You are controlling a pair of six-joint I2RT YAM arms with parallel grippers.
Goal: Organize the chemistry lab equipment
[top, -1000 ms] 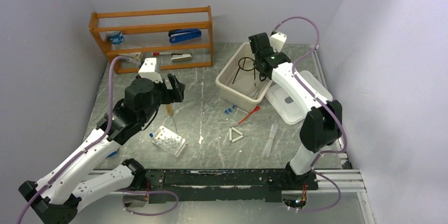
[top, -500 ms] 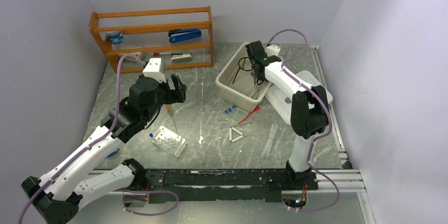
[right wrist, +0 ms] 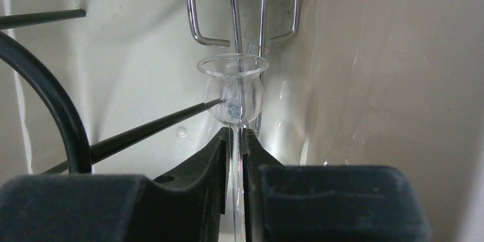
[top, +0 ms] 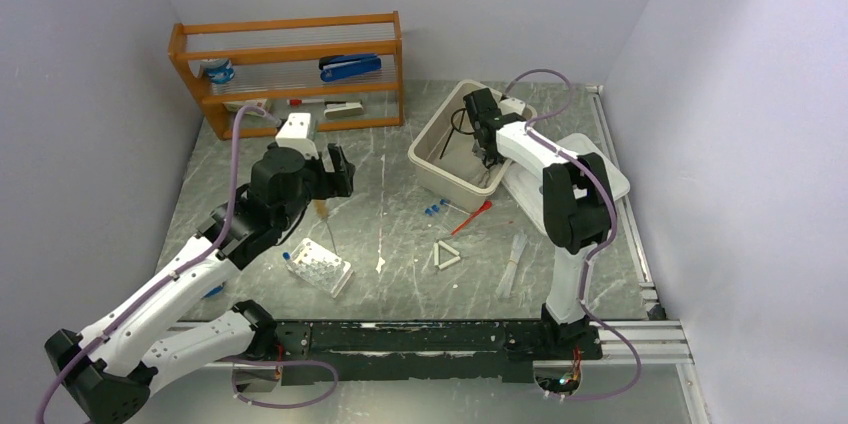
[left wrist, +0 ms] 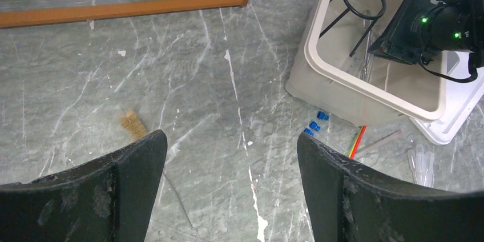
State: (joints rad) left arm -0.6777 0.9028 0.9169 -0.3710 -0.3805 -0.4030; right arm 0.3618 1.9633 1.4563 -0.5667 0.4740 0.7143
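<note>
Beige plastic bin (top: 432, 166) holds a black wire tripod (right wrist: 54, 102) and metal scissor-forceps (right wrist: 232, 2), crowding the right gripper (right wrist: 234, 136). A clear glass funnel tube (right wrist: 234, 82), round bulb and thin stem, sits between its nearly-together jaws; firm pinch unclear. Left gripper (left wrist: 230, 139) is wide apart, empty, above the tan bristle brush (left wrist: 132, 125) on the marbled table (left wrist: 68, 82).

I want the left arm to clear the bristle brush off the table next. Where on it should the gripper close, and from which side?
Probably at the tan tuft of the bristle brush, its only thick part; the wire handle is thin and lies flat on the table. Come straight down with the open left gripper, jaws across the wire's line.
</note>
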